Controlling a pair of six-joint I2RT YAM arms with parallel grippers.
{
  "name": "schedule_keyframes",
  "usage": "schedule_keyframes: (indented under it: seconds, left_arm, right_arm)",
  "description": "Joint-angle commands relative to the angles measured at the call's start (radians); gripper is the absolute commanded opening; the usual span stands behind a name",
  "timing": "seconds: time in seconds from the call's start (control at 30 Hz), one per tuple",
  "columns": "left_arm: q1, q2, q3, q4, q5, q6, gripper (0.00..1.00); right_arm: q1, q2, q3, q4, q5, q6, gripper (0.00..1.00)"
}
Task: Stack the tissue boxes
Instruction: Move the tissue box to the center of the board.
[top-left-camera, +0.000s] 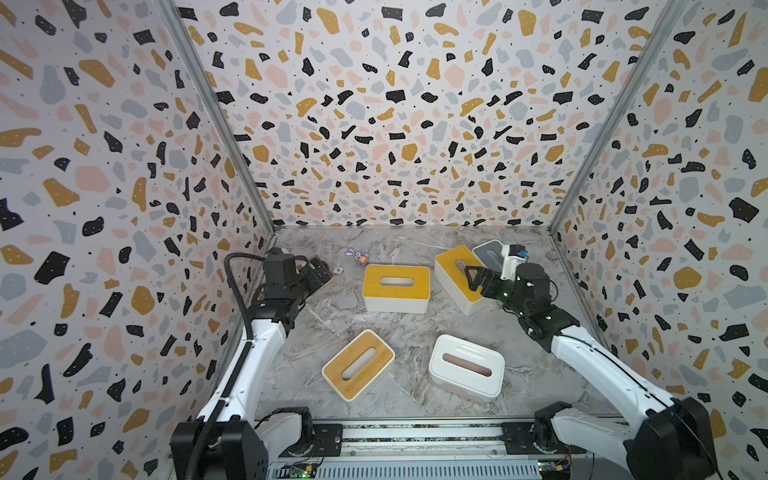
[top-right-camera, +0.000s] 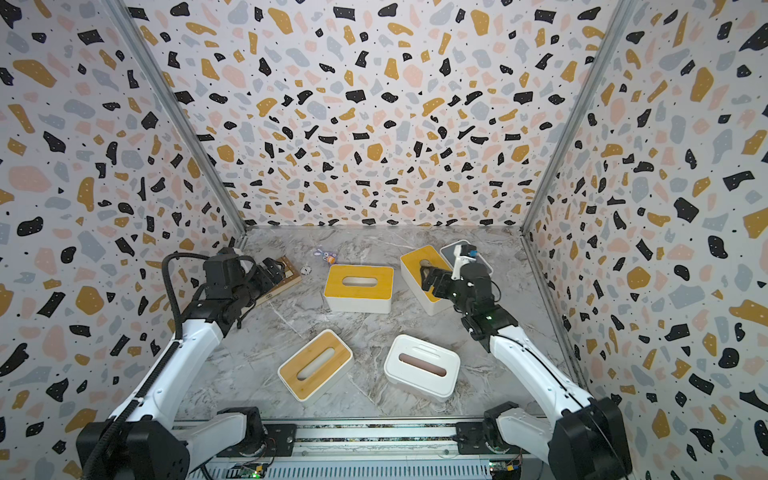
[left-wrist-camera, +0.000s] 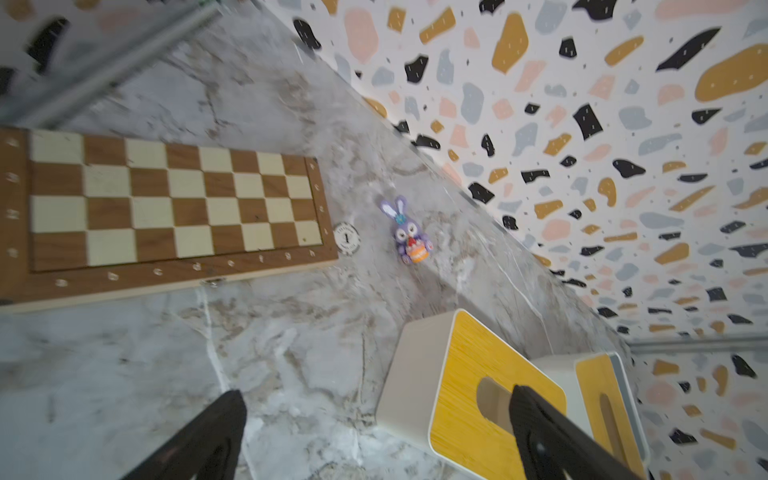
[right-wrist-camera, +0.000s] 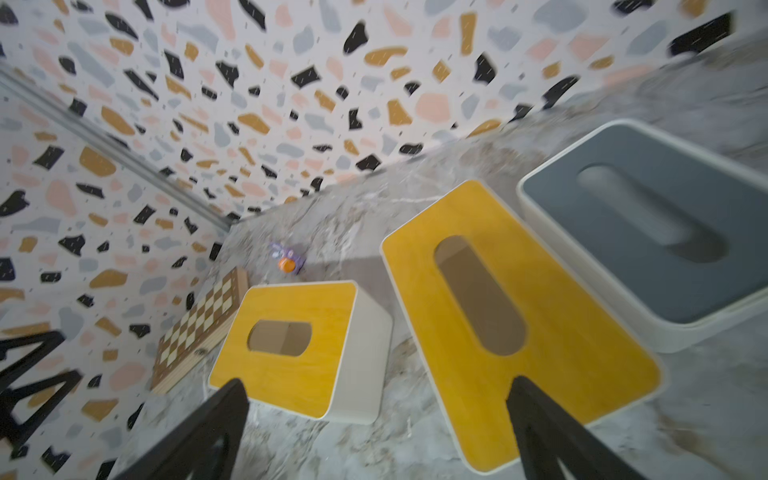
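Well, right gripper (right-wrist-camera: 378, 384) and left gripper (left-wrist-camera: 376, 392) held fingers apart. Between the left fingers lay bare grey marble tabletop (right-wrist-camera: 353, 449); the edge of a yellow-lidded white tissue box (right-wrist-camera: 561, 353) sat under one.

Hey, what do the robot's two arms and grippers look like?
Both arms have white links with black joints and bases. The left arm carries a thick black corrugated cable. The right arm has a thin black cable and a small green light near its wrist. The left gripper and right gripper are black, with slim fingers showing triangular cut-outs.
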Motion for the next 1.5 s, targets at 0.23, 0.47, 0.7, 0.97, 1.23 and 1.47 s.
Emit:
schedule_keyframes:
  seconds: [0.23, 0.47, 0.7, 0.97, 1.23, 1.47]
  left_arm:
    - [-0.113, 0.275, 0.112, 0.028, 0.243, -0.010, 0.99]
    - [-0.223, 0.433, 0.166, 0.174, 0.235, -0.032, 1.00]
    - [-0.273, 0.423, 0.115, 0.255, 0.228, -0.079, 0.99]
    - [-0.324, 0.366, 0.071, 0.240, 0.240, -0.112, 1.00]
    - [-0.391, 0.318, 0.025, 0.250, 0.220, -0.151, 1.00]
    - [-0.421, 0.268, -0.007, 0.195, 0.147, -0.185, 0.99]
  right_arm:
    - [0.144, 0.345, 0.212, -0.059, -0.068, 0.152, 0.99]
    - [0.155, 0.538, 0.333, -0.048, -0.089, 0.166, 0.99]
    - [0.169, 0.579, 0.376, -0.030, -0.136, 0.171, 0.99]
    - [0.175, 0.506, 0.318, -0.032, -0.146, 0.173, 0.99]
    - [0.174, 0.407, 0.211, -0.027, -0.166, 0.211, 0.99]
    - [0.171, 0.346, 0.140, -0.043, -0.140, 0.232, 0.99]
